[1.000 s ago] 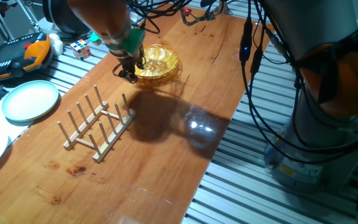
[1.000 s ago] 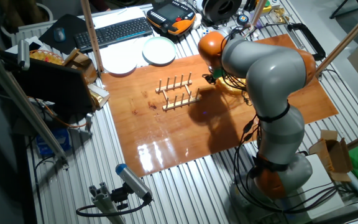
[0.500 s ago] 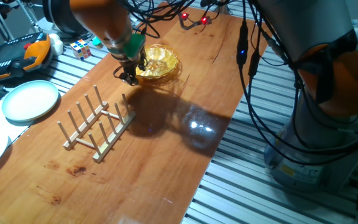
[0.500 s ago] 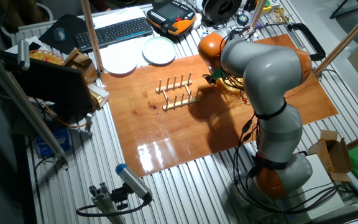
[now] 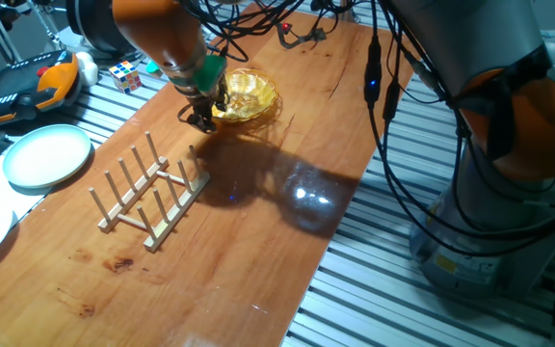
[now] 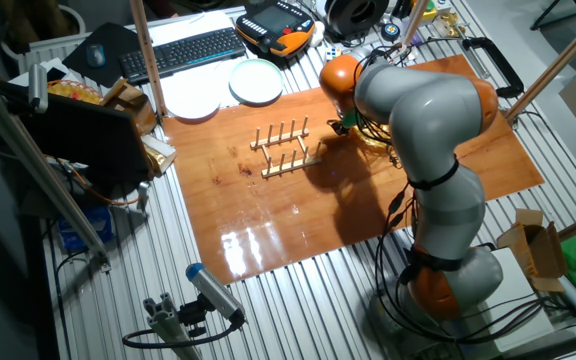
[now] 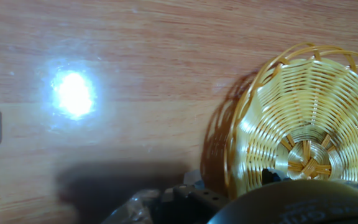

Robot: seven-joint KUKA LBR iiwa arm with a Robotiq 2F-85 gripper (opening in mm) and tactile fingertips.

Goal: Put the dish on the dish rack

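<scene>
The dish (image 5: 246,93) is amber-yellow with a ribbed, woven-looking wall. It is at the far end of the wooden table, resting on its base. My gripper (image 5: 201,114) is partly open at its near rim. In the hand view the dish (image 7: 309,130) fills the right side, and my gripper (image 7: 253,193) sits at its lower rim, mostly hidden. The wooden dish rack (image 5: 152,194) stands on the table closer to the camera and to the left of the gripper. It also shows in the other fixed view (image 6: 286,150), to the left of the gripper (image 6: 340,126).
A pale plate (image 5: 46,155) lies left of the table on the metal bench. A second white plate (image 6: 193,98), a keyboard (image 6: 183,50), an orange-black pendant (image 5: 22,85) and a puzzle cube (image 5: 126,75) are nearby. Cables (image 5: 388,87) hang over the table's right side.
The gripper has shifted slightly down. The rack has not moved.
</scene>
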